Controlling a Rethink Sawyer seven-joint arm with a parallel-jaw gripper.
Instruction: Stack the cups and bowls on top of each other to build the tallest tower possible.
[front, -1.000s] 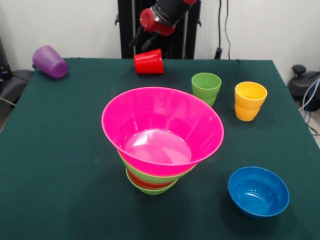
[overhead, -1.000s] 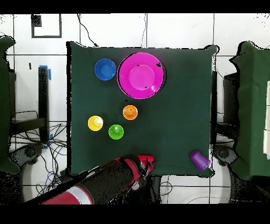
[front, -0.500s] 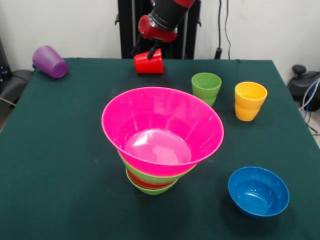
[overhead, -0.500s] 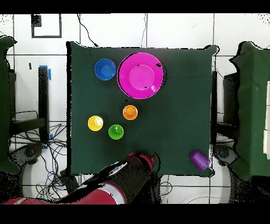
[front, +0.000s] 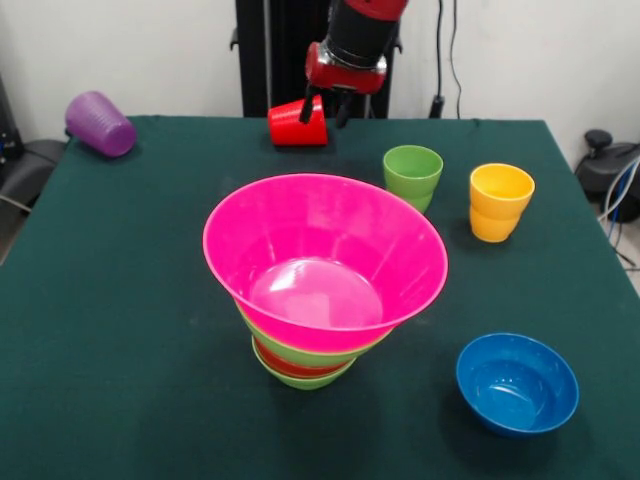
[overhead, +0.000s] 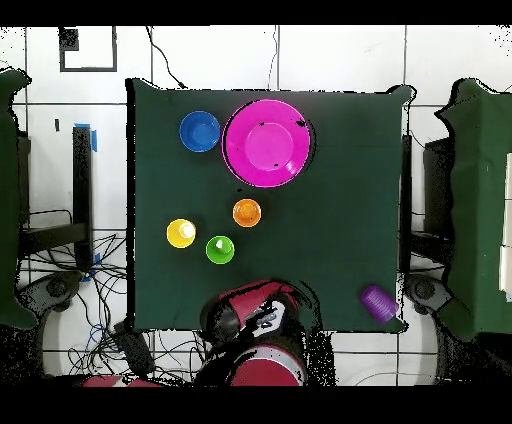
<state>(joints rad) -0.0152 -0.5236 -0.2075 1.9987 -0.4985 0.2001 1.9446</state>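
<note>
1. Front view shows my claw (front: 326, 110) hanging at the table's (front: 120, 300) far edge, fingers spread, one dark tip (front: 308, 107) over the red cup (front: 295, 124) and the other just off its rim side.
2. That red cup lies on its side right under my claw; I cannot tell whether the tips touch it.
3. From my claw, the purple cup (front: 100, 123) lies tipped over, well off to one side at the table corner.
4. On the other side stand the green cup (front: 413, 174) and, farther out, the yellow cup (front: 499, 201), both upright and apart.
5. Straight out from my claw rises the tower (front: 320, 275): the pink bowl (front: 325, 255) on top, green and red-orange rims showing beneath.
6. Beyond the tower and off toward the yellow cup's side sits the blue bowl (front: 516, 383), alone and upright.
7. Overhead, an orange cup (overhead: 247, 212) stands between the tower (overhead: 267, 142) and the green cup (overhead: 220, 249); my arm (overhead: 250, 345) hides the red cup there.
</note>
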